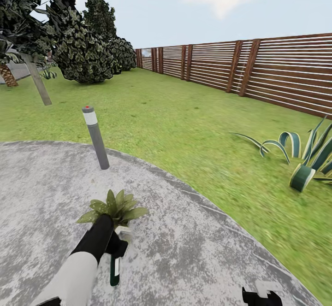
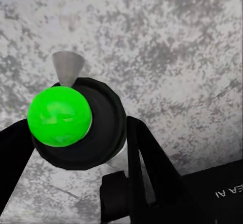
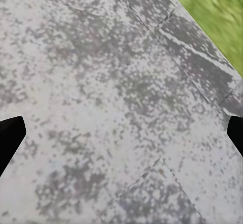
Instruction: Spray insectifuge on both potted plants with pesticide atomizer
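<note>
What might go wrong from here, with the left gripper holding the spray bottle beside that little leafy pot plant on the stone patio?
1. In the left wrist view, the green-capped dark spray bottle aims its grey cone nozzle at the speckled grey stone patio, so spray may miss the green-leafed potted plant.
2. The bottle hangs below the left gripper and might slip.

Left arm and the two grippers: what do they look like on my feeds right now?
The left arm has a white forearm shell running into a matte black wrist. The left gripper has flat black fingers and a black body with partial white lettering. The right gripper is black with a white block; its dark fingertips sit wide apart.
</note>
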